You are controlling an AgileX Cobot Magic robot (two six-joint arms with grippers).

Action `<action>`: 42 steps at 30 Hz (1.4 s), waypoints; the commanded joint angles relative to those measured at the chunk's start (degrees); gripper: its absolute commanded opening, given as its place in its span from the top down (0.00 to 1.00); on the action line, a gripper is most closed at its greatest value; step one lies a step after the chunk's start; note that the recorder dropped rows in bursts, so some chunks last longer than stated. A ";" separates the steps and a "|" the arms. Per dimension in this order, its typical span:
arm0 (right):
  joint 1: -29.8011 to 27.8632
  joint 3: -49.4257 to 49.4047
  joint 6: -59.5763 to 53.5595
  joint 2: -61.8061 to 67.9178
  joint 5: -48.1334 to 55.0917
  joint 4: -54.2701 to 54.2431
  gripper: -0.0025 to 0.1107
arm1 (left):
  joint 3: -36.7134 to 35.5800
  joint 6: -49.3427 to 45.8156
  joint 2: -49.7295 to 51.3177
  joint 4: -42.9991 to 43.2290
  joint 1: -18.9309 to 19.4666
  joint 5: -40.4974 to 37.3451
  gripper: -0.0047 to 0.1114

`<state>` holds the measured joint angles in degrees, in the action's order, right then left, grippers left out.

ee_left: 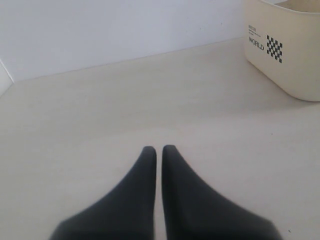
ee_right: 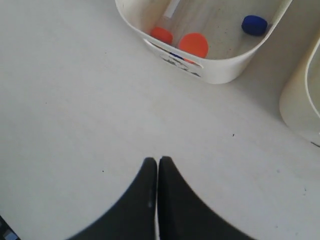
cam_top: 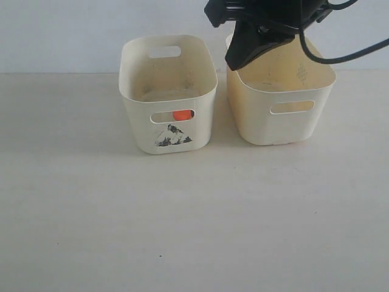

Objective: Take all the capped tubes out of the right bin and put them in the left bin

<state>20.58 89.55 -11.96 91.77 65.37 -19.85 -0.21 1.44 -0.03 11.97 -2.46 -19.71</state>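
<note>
Tabletop [cam_top: 182, 231] fills the near part of the scene, and you will find no tube lying on it in any view. Both grippers hang over that surface. Your left gripper [ee_left: 156, 148] has its fingers almost together, with only a thin slit between them and nothing held. Your right gripper [ee_right: 154, 161] has its fingers pressed together and is also empty.

Farther back the two tubs stand side by side, close but apart. The left bin [cam_top: 146, 128] has the dark mark under its front slot, and the right bin [cam_top: 255, 121] is yellower and plain-fronted.

Look into the left bin through the right wrist view. An orange cap [ee_right: 193, 44] lies against the near wall. A second orange cap [ee_right: 161, 34] sits just beside it on a clear tube body, and a dark blue cap [ee_right: 254, 24] lies by the right wall. Orange also shows through the front slot in the exterior view. By my reading, the transfer looks finished or all but finished.

What you cannot confirm is the right bin's floor. Its front wall hides the floor in the exterior view, a black arm [cam_top: 255, 42] at the top covers its far left corner, and the right wrist view catches only its rim. Check that floor before you call the job done.
</note>
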 commanded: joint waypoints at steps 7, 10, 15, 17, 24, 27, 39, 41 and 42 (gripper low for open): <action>-0.04 -0.33 -0.34 -3.70 -2.78 0.01 0.98 | 0.21 0.54 0.03 -0.18 -0.08 0.23 0.92; -0.04 -0.33 1.24 -8.82 -4.49 0.01 0.98 | 0.21 0.54 0.03 -0.18 -0.08 0.23 0.92; -0.04 -3.62 -0.47 -19.66 -11.93 1.31 0.98 | 0.21 0.54 0.03 -0.18 -0.08 0.23 0.92; -0.04 -8.78 -2.49 -25.51 -19.88 2.39 0.98 | 0.21 0.54 0.03 -0.18 -0.08 0.23 0.92; -0.31 -36.11 -8.28 -46.23 -47.44 2.53 0.98 | 0.21 0.54 0.03 -0.18 -0.08 0.23 0.92; -3.39 -50.65 -9.00 -54.09 -57.99 2.19 0.98 | 0.21 0.54 0.03 -0.18 -0.08 0.23 0.92; -14.77 -87.38 -6.18 -71.89 -76.43 0.84 0.98 | 0.21 0.54 0.03 -0.18 -0.08 0.23 0.92; -15.51 -89.55 -5.77 -74.47 -77.50 0.73 0.98 | 0.21 0.54 0.03 -0.18 -0.08 0.23 0.92; -16.23 -89.55 -5.27 -75.89 -77.39 0.63 0.98 | 0.21 0.54 0.03 -0.18 -0.08 0.23 0.92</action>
<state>5.83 1.63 -17.59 19.09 -9.72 -18.97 -0.21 1.44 -0.03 11.97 -2.46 -19.71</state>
